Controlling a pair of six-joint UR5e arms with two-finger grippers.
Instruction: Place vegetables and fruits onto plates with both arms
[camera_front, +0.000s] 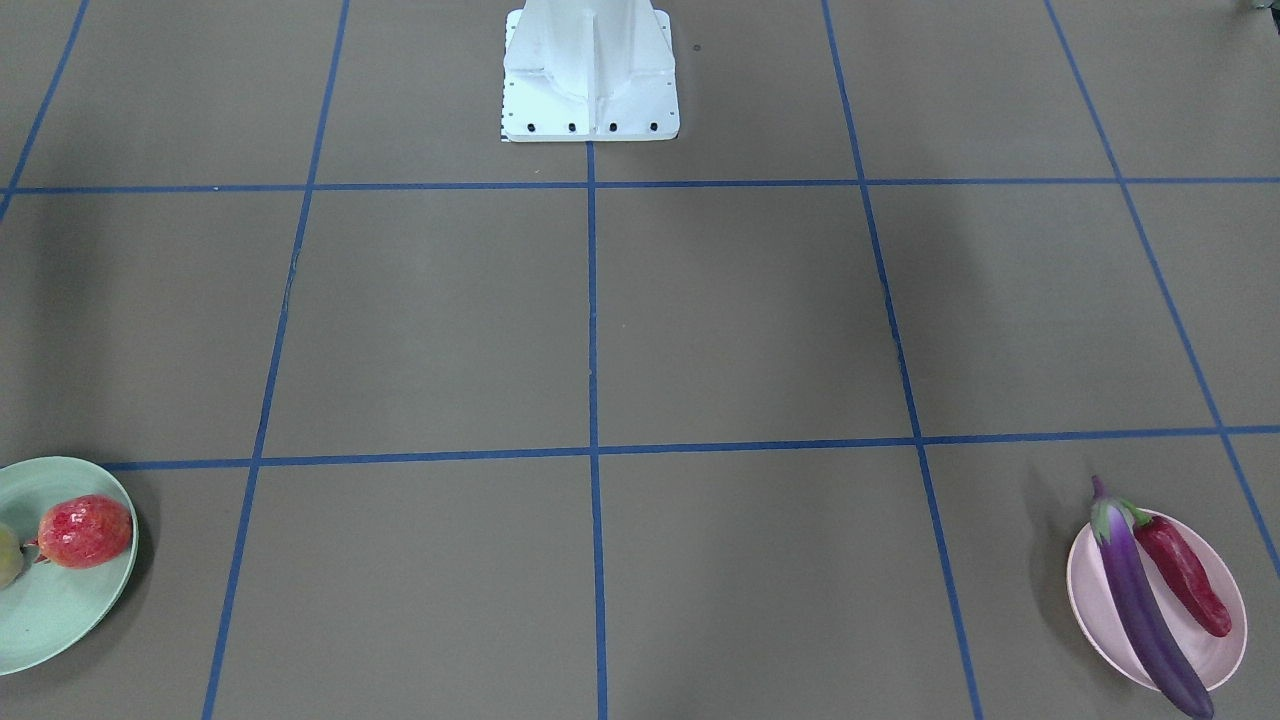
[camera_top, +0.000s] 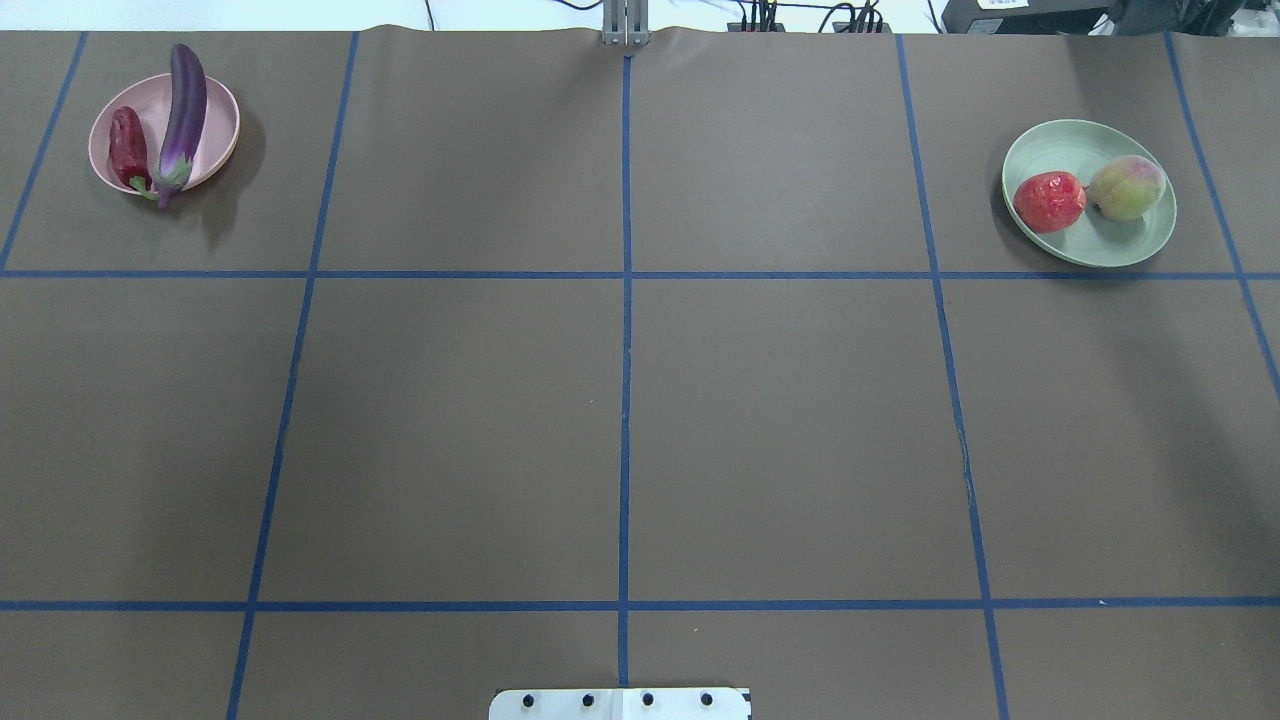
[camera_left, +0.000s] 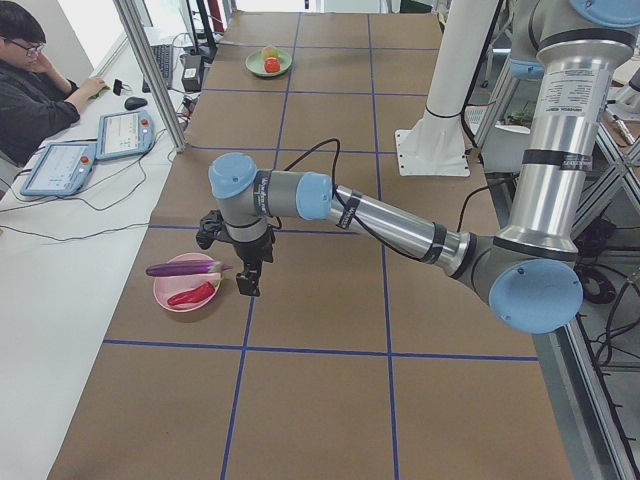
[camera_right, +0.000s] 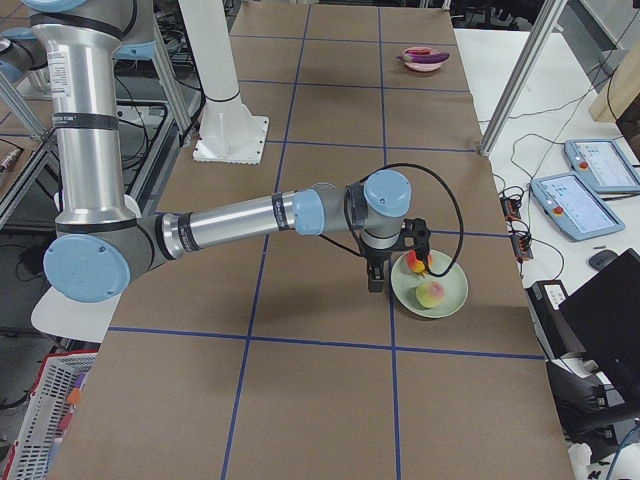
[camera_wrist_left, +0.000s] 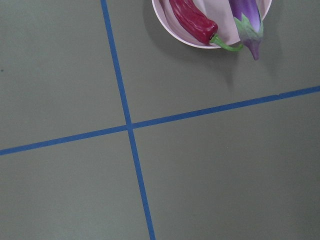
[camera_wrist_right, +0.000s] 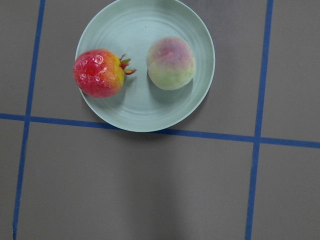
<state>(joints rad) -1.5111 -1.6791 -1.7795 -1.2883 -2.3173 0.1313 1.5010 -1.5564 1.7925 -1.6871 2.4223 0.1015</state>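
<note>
Left gripper: points down, near the round pale pink plastic plate at the far left corner of the brown table. Whether its jaws are apart or together cannot be told.

The plate carries the long glossy purple eggplant, both ends overhanging the rim, and beside it the dark red chili pepper.

Right gripper: points down just beside the round pale mint green plate at the far right corner. Its jaw opening cannot be told either.

This plate holds the round red fruit and the yellow-green blushed fruit, side by side.
</note>
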